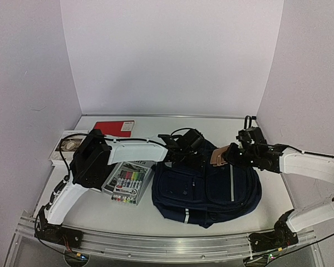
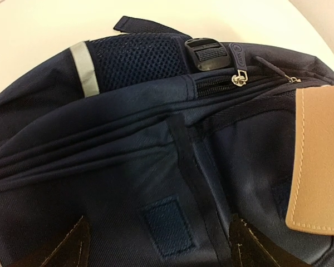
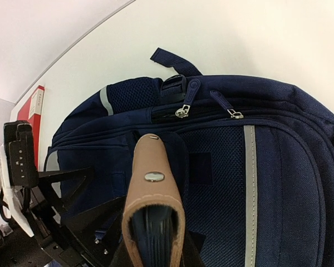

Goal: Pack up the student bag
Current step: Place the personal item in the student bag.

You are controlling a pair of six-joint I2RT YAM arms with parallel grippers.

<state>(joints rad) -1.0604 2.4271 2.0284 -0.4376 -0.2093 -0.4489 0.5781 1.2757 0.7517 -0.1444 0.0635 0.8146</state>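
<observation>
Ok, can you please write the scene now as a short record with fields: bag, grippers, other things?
bag: student bag lies flat, zippers in view closed
right gripper: right gripper shut on tan handle at the bag's top
left gripper: left gripper open over the bag's top, holding nothing
beside bag: marker set, on its left
far back: red book

Desk (image 1: 222,125): white matte top, evenly lit, shadows soft. Plain panels enclose it on three sides. Back wall (image 1: 172,55) reads white; left wall (image 1: 22,83) and right wall (image 1: 312,67) carry a faint lilac cast. The panels meet the desk at its far, left and right edges. A slotted aluminium rail (image 1: 167,245) runs along the near edge. Light is diffuse.
</observation>
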